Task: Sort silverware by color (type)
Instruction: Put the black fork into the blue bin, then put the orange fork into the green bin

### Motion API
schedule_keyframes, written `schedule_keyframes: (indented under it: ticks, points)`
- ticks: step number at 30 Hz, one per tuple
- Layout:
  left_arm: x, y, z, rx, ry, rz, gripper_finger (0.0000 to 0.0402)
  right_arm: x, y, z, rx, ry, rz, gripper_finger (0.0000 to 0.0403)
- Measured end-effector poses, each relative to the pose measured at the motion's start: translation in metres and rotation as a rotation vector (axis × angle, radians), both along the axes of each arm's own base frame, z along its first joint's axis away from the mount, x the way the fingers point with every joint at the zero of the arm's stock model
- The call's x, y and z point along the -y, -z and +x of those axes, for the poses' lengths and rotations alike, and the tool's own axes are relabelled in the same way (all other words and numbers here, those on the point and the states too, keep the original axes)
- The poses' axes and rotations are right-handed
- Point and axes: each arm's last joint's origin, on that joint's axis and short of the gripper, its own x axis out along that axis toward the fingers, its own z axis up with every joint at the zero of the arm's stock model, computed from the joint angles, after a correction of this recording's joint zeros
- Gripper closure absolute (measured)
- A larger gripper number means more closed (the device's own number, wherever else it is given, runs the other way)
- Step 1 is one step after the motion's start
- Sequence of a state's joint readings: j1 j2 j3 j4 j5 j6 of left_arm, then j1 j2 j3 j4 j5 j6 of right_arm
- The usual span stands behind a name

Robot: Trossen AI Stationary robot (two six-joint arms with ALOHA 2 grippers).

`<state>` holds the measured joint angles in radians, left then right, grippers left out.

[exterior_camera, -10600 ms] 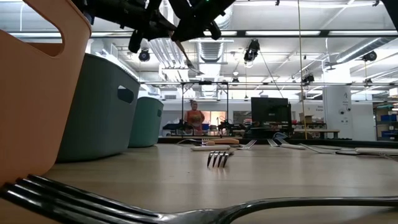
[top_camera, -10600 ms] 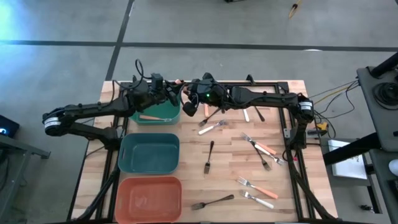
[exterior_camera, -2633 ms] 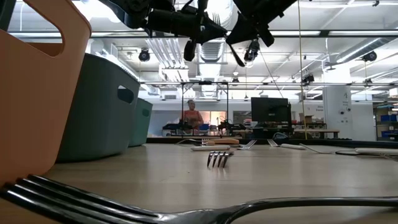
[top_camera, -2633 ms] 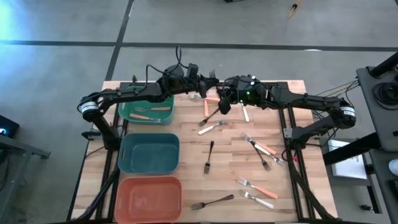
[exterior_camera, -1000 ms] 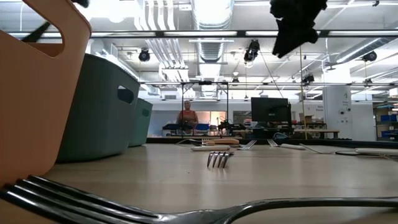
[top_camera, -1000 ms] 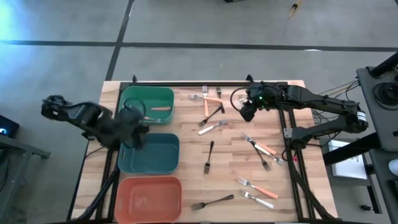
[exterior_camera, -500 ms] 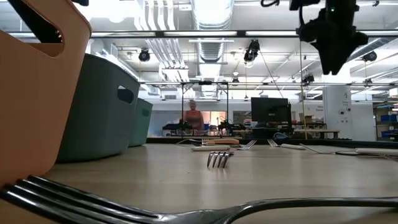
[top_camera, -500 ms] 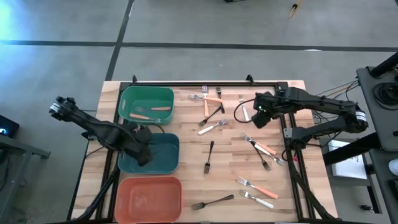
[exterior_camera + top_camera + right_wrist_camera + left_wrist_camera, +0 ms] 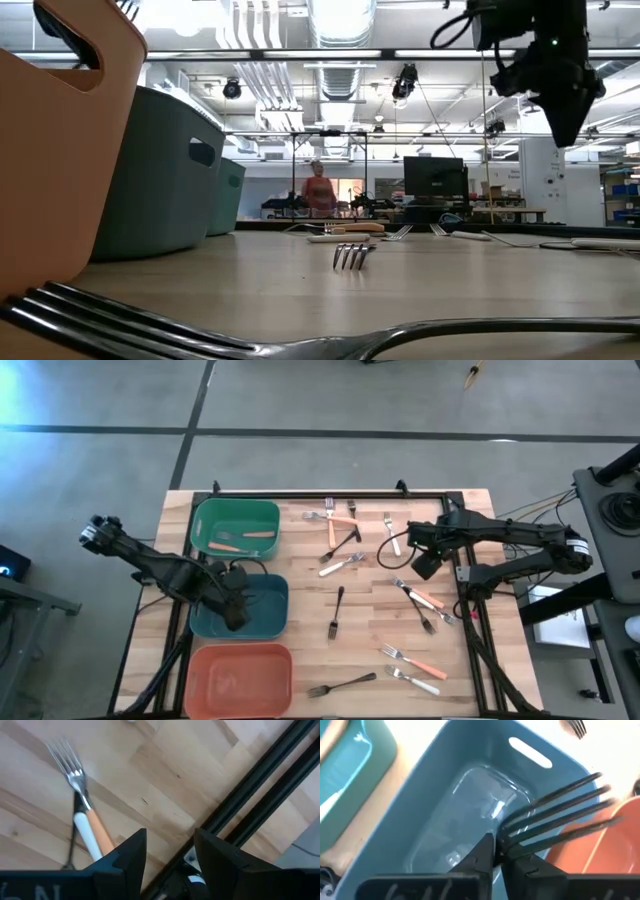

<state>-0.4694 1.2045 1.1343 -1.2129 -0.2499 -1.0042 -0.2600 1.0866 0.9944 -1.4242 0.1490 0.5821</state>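
Observation:
My left gripper (image 9: 236, 616) hangs over the teal bin (image 9: 268, 592) and is shut on a black fork (image 9: 555, 817), whose tines stick out past the fingers above the bin's floor. My right gripper (image 9: 170, 851) stands open near the table's right side, pointing down, with nothing between its fingers. A white-handled fork and an orange-handled one (image 9: 82, 815) lie together on the wood below it. Orange-handled forks lie in the green bin (image 9: 235, 528). Several more forks lie loose on the table. My left gripper pinches the black fork between its two fingers at the neck just behind the tines (image 9: 502, 847). The fingers slant steeply down from above. The fork is lifted clear over the teal bin with its tines pointing away from the gripper. The fingers hide its handle.
The salmon bin (image 9: 240, 675) stands nearest, beside the teal one. Loose forks lie at the far middle (image 9: 340, 535), the centre (image 9: 337, 610), the right (image 9: 420, 598) and the near right (image 9: 412, 660). A black frame rail (image 9: 260, 785) runs along the table's right edge.
My left gripper has carried the black fork toward the near edge and down over the teal bin. My right gripper has moved toward the table's right and near edges, sunk, and tipped to point straight down.

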Motion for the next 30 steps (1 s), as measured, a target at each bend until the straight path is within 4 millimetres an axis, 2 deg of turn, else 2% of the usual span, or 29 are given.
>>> schedule_keyframes:
  ticks: [8,12,15,21,25,30]
  points:
    - [0.008,0.009,0.014,-0.018,0.007,-0.057,0.0313,-0.002,0.016,-0.006,-0.071,-0.059,0.023,0.0245]
    - [0.010,0.003,0.021,0.030,-0.025,-0.055,0.0282,-0.003,0.022,-0.007,-0.078,-0.051,0.078,0.0244]
    - [0.010,-0.012,0.025,0.100,-0.049,-0.026,0.0271,-0.005,0.031,-0.011,-0.099,-0.017,0.110,0.0243]
    - [0.006,-0.057,0.030,0.321,-0.115,0.076,0.0269,-0.009,0.056,-0.016,-0.111,0.039,0.189,0.0251]
    - [0.004,-0.087,0.031,0.447,-0.125,0.130,0.0269,-0.014,0.058,-0.003,0.034,0.017,0.275,0.0260]
    - [0.002,-0.111,0.028,0.527,-0.109,0.182,0.0269,-0.020,0.059,0.002,0.062,-0.025,0.282,0.0267]
